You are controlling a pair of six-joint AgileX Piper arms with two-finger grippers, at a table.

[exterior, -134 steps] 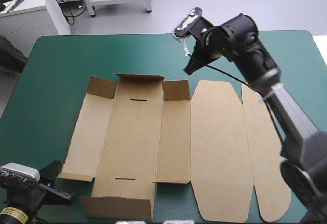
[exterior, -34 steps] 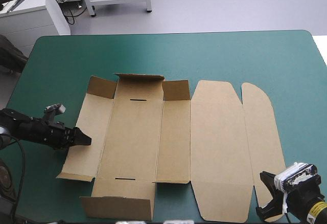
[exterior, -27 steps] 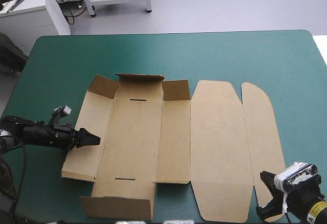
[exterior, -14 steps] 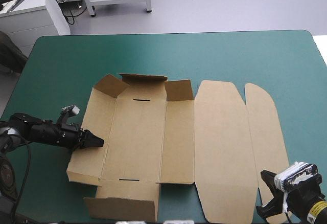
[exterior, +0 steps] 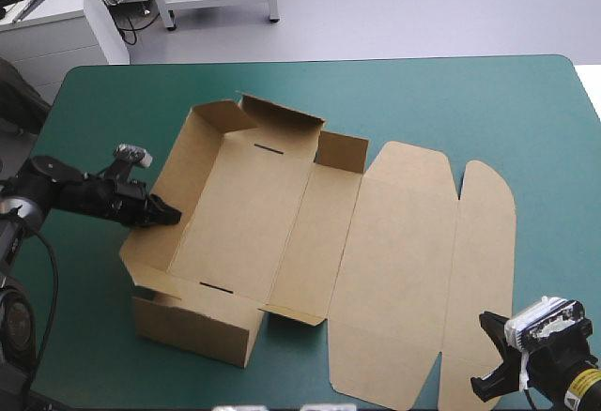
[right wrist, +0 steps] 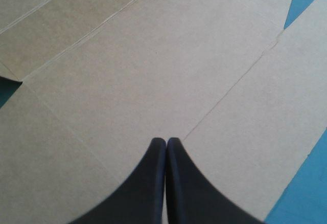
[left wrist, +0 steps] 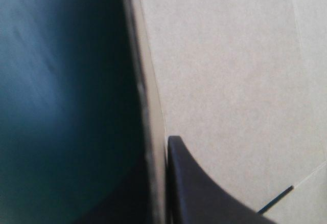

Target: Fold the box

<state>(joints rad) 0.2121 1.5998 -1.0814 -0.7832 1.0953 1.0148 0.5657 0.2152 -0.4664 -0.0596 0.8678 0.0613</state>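
Note:
The brown box [exterior: 246,216] lies turned a little on the teal-green cover, its left wall, near wall [exterior: 192,317] and far flaps raised. Its lid [exterior: 404,242] and outer flap lie flat to the right. My left gripper [exterior: 165,214] is shut on the top edge of the left wall. In the left wrist view that wall's edge [left wrist: 153,106] runs between the fingers of the left gripper [left wrist: 162,143], with the box's inner board [left wrist: 230,55] beside it. My right gripper [exterior: 488,383] sits low by the table's near right corner, shut, its tip [right wrist: 166,141] over the flat lid board [right wrist: 153,55].
Teal-green cover [exterior: 423,101] shows all round the box, widest toward the far edge and the right. The table's near edge lies close behind the right gripper.
The left gripper has shut on the left wall and moved down and toward the far side. The wall now stands upright, the near wall has risen, and the whole box has turned. The right arm has moved down and toward the near side.

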